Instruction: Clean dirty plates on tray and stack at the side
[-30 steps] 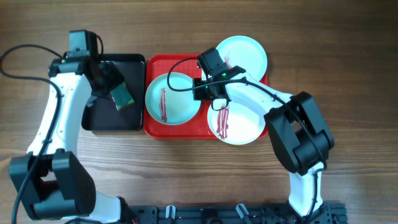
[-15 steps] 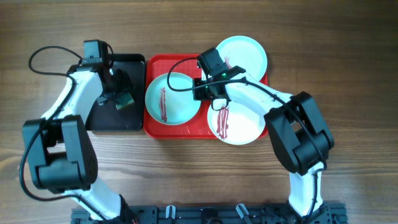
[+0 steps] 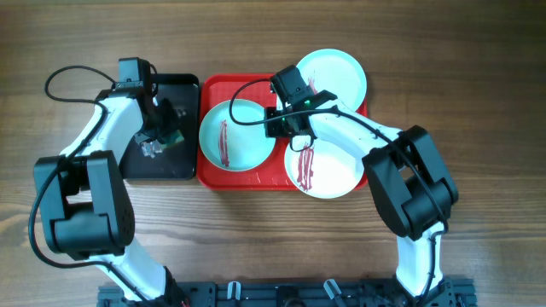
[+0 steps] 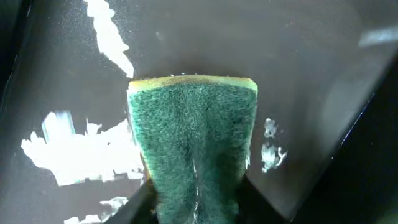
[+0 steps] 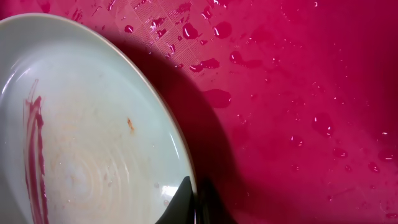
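Observation:
My left gripper [image 3: 162, 135] is down in the black tray and shut on the green sponge [image 4: 193, 137], which bulges and creases between the dark fingers [image 4: 138, 205]. On the red tray [image 3: 256, 87] lies a pale mint plate [image 3: 235, 136] with dark red streaks. My right gripper [image 3: 278, 128] is shut on that plate's right rim; in the right wrist view the thin rim [image 5: 186, 168] runs between the closed jaws [image 5: 194, 202]. A second mint plate [image 3: 333, 72] sits at the tray's far right corner and a white streaked plate [image 3: 328, 170] at its near right corner.
The black tray [image 3: 183, 85] stands directly left of the red tray, wet with white foam patches [image 4: 81, 149]. Water drops dot the red tray floor [image 5: 298, 93]. Bare wooden table [image 3: 478, 102] surrounds both trays.
The left gripper has moved in over the sponge and shut on it, squeezing it. The right arm and the plates have not moved.

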`<action>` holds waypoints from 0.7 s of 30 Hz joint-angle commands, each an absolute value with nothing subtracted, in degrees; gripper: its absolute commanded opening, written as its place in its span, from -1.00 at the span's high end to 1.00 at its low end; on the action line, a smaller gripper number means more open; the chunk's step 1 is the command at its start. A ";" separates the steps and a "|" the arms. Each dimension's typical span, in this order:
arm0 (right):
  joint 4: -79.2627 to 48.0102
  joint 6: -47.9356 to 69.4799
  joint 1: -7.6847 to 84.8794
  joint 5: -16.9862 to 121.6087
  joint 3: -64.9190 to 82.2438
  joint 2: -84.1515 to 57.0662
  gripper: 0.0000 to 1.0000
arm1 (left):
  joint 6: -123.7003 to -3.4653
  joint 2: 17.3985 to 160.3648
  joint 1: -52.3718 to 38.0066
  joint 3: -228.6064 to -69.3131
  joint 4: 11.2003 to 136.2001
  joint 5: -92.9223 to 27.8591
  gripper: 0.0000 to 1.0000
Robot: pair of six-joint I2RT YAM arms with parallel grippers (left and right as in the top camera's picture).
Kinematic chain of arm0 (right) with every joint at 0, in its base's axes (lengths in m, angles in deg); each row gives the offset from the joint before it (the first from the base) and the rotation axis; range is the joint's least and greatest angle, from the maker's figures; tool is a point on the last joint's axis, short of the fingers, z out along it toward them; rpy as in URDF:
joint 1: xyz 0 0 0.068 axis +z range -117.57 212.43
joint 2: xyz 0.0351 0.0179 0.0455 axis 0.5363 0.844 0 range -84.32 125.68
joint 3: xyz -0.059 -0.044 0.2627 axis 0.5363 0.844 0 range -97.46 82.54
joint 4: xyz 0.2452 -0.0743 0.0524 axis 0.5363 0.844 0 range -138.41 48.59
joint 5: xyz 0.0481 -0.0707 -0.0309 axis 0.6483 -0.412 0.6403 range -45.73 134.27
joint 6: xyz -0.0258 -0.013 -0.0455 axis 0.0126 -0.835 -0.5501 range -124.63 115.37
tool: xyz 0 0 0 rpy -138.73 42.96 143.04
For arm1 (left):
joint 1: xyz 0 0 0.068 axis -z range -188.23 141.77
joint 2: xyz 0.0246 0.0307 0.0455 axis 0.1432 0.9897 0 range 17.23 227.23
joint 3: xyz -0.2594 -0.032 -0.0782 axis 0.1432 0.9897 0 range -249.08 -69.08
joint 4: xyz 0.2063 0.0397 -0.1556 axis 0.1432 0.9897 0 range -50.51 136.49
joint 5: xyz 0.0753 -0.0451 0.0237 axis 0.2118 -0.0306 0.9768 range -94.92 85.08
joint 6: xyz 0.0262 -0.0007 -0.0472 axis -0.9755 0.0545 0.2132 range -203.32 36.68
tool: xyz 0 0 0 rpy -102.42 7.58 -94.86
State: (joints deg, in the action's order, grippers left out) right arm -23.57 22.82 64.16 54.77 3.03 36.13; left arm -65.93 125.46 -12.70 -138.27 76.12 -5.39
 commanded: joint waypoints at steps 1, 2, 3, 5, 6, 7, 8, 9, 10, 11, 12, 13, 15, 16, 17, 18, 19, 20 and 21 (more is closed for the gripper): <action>-23.05 23.95 64.31 54.66 2.40 38.53 0.91 | -64.66 127.58 -12.96 -137.55 76.27 -4.40 0.49; -23.02 23.93 64.31 54.64 2.40 38.53 0.91 | -64.66 127.78 -12.96 -137.55 76.27 -4.40 0.51; -23.00 23.93 64.31 54.66 2.40 38.53 0.91 | -64.66 128.15 -12.96 -137.55 76.27 -4.38 0.53; -22.98 23.93 64.31 54.66 2.40 38.53 0.91 | -64.66 129.00 -12.96 -137.55 76.29 -4.40 0.53; -22.98 23.97 64.31 54.66 2.40 38.53 0.91 | -64.66 129.59 -12.96 -137.55 76.29 -4.40 0.53; -23.00 24.00 64.31 54.66 2.40 38.53 0.92 | -64.66 130.16 -12.96 -137.55 76.29 -4.40 0.53; -23.00 24.00 64.31 54.66 2.40 38.53 0.91 | -64.69 130.81 -12.96 -137.55 76.27 -4.40 0.52; -23.00 23.97 64.31 54.66 2.40 38.53 0.91 | -64.69 131.47 -12.96 -137.55 76.25 -4.40 0.52; -22.98 24.00 64.31 54.66 2.40 38.53 0.91 | -64.69 131.99 -12.96 -137.55 76.18 -4.40 0.55; -23.00 24.00 64.31 54.66 2.40 38.53 0.91 | -64.66 132.50 -12.96 -137.55 76.05 -4.40 0.63; -22.98 24.00 64.31 54.66 2.40 38.53 0.91 | -64.69 132.80 -12.96 -137.55 75.92 -4.40 0.80; -23.00 24.00 64.31 54.66 2.40 38.53 0.91 | -64.69 132.98 -12.96 -137.55 75.87 -4.40 0.92; -23.02 24.00 64.31 54.66 2.40 38.53 0.91 | -64.69 132.96 -12.96 -137.55 75.83 -4.40 0.92; -23.02 24.00 64.31 54.66 2.40 38.53 0.92 | -64.69 132.72 -12.96 -137.57 75.85 -4.40 0.92; -23.05 24.02 64.31 54.66 2.40 38.53 0.91 | -64.69 132.56 -12.96 -137.59 75.85 -4.40 0.92; -23.02 24.02 64.31 54.66 2.40 38.53 0.91 | -64.71 132.21 -12.96 -137.70 76.03 -4.40 0.92; -23.02 24.02 64.31 54.66 2.40 38.53 0.92 | -64.69 131.73 -12.96 -137.86 76.20 -4.40 0.92; -23.05 24.02 64.31 54.66 2.40 38.53 0.91 | -64.69 131.10 -12.96 -138.14 76.47 -4.42 0.92; -23.05 24.02 64.31 54.66 2.40 38.53 0.91 | -64.69 130.33 -12.96 -138.58 76.84 -4.45 0.92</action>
State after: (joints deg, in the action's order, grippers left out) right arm -23.57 22.82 64.16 54.77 3.03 36.13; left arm -64.80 128.72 -12.77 -139.08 76.01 -5.21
